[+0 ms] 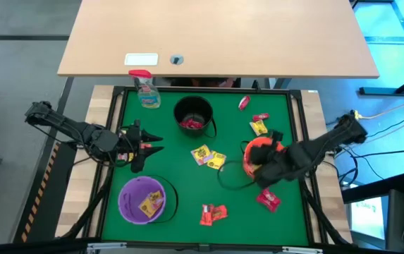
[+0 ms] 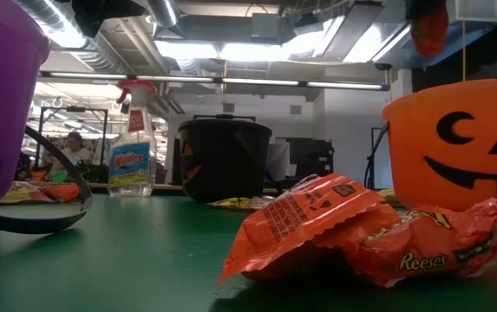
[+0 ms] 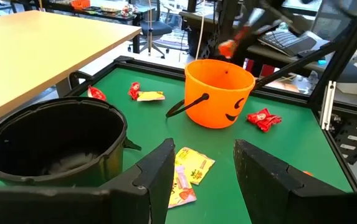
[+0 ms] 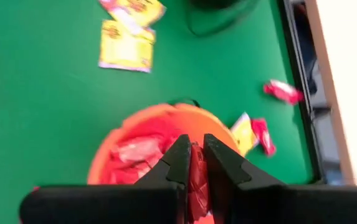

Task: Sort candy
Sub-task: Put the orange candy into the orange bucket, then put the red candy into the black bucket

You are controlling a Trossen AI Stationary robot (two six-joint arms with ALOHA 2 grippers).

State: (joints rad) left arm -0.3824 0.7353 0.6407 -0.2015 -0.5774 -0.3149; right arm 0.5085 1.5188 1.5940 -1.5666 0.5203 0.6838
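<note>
Since the right gripper (image 1: 258, 156) hangs right above the orange bucket (image 1: 249, 149) in the high view, I'd guess it's there to drop a red piece in with its colour-mates. From up top the candy is scattered across the green table (image 1: 180, 162): a yellow pair (image 1: 207, 156) mid-table, red packets (image 1: 213, 214) near the front edge, another red one (image 1: 268, 200) by the right arm, plus a few up at the back right. Yellow sits in the purple bucket (image 1: 125, 204) and red in the black bucket (image 1: 180, 107), so the sorting looks well underway. The left gripper (image 1: 152, 143) waits between the black and purple buckets.

Down at table level, an orange-red wrapper (image 2: 365, 236) lies crumpled flat in front, long axis running across the picture. There's also a spray bottle (image 2: 131, 147) at the back.

From the left wrist, the left fingers (image 3: 159, 171) stand apart with nothing between them, aimed at the yellow pair lying flat, their long sides running roughly away from the gripper.

From the right wrist, the right fingers (image 4: 179, 163) are pinched nearly together on a red sweet (image 4: 195, 177), which hangs lengthwise down between them, pointing into the bucket where more red wrappers (image 4: 138, 149) already sit.
</note>
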